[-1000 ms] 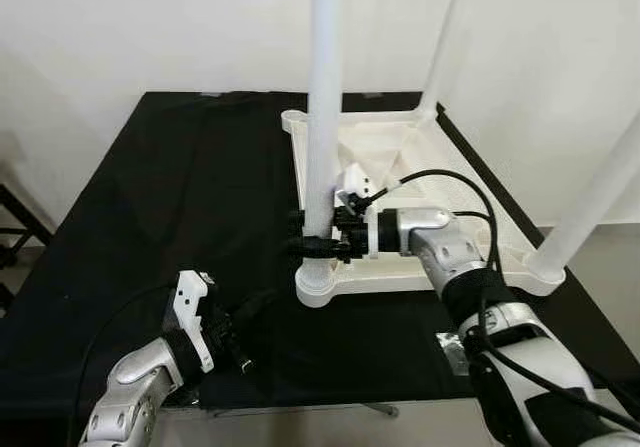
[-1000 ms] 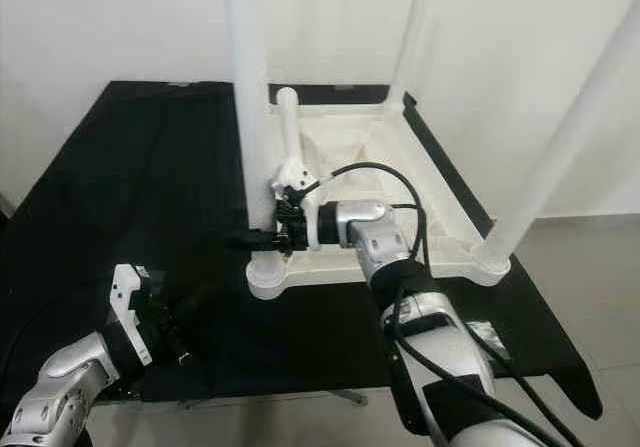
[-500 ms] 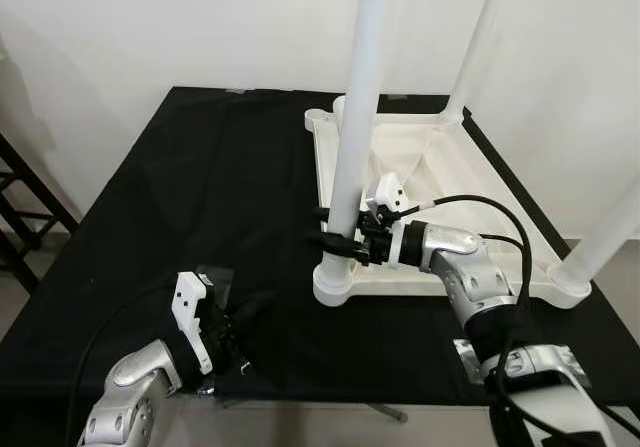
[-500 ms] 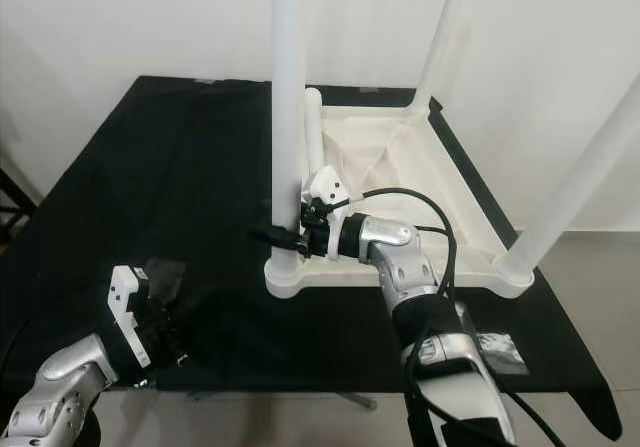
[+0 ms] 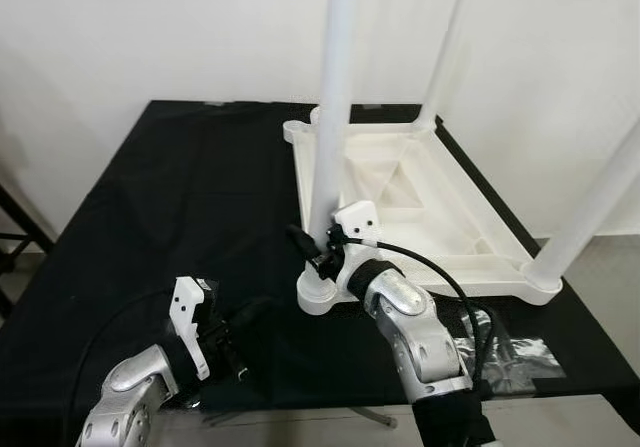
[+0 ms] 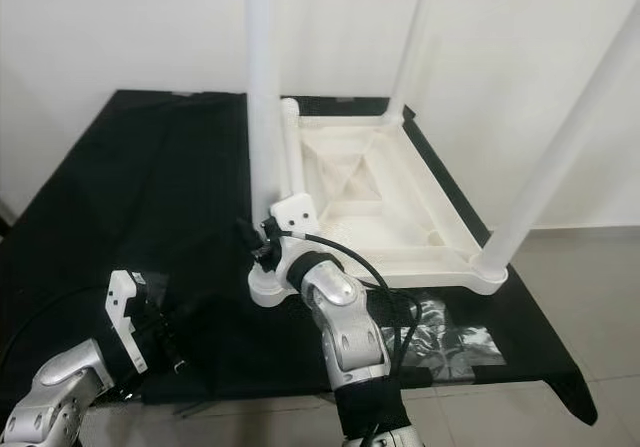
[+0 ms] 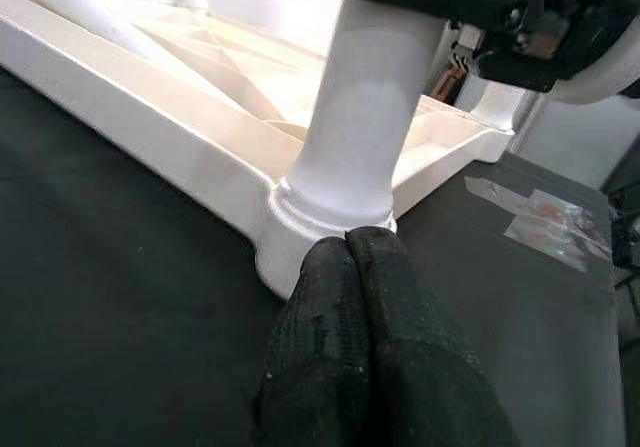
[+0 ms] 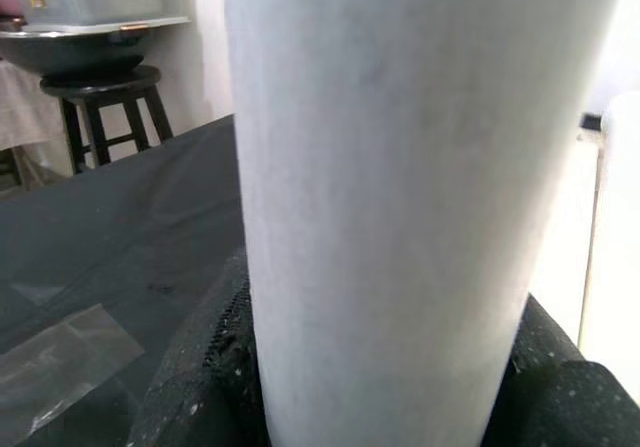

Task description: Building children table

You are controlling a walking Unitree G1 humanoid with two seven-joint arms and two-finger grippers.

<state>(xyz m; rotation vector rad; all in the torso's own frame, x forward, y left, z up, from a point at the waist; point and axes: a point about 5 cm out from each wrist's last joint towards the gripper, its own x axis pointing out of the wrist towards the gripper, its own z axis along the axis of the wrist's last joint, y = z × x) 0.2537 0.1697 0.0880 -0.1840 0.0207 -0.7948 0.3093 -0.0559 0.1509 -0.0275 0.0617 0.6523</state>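
Table: the white children's table (image 5: 420, 192) lies upside down on the black cloth (image 5: 180, 197), legs up.
Near leg: the white leg (image 5: 331, 127) stands upright in the front-left corner socket (image 5: 318, 293).
Right gripper: the right gripper (image 5: 312, 250) is clamped on that leg low down, one black finger on each side.
Left gripper: the left gripper (image 7: 355, 297) hovers low over the cloth near the corner socket, fingers pressed together, holding nothing.
Tape: clear plastic strips (image 5: 520, 349) lie on the cloth by the front edge.

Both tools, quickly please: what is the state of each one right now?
Left tool: closed, holding nothing, low over the black cloth near the table corner.
Right tool: closed around the near white table leg, just above its socket.
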